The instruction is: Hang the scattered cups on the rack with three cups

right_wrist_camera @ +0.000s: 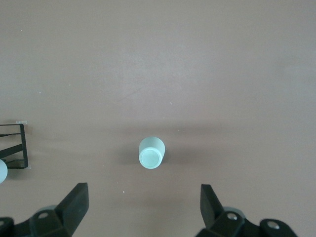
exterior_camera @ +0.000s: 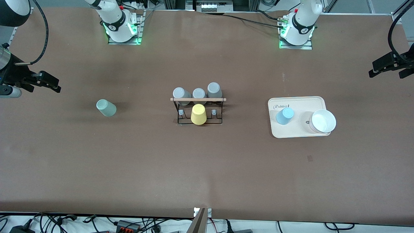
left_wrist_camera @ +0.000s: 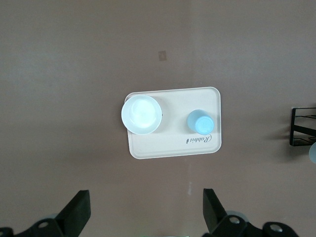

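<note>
High front camera facing the bases; both wrist cameras high, downward, each sharing the rack (exterior_camera: 198,108) edge.

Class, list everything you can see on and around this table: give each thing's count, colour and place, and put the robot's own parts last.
Rack: one, black wire with wooden rod, mid-table.
Grey cups: three, on the rack's pegs.
Yellow cup: one, upside down on the rack's nearer row.
Mint cup: one, on the table toward the right arm's end.
Tray: one, cream, toward the left arm's end.
Blue cup: one, upside down on the tray.
White bowl: one, on the tray.
Left pincer: open, above the tray's end.
Right pincer: open, above the mint cup's end.
</note>
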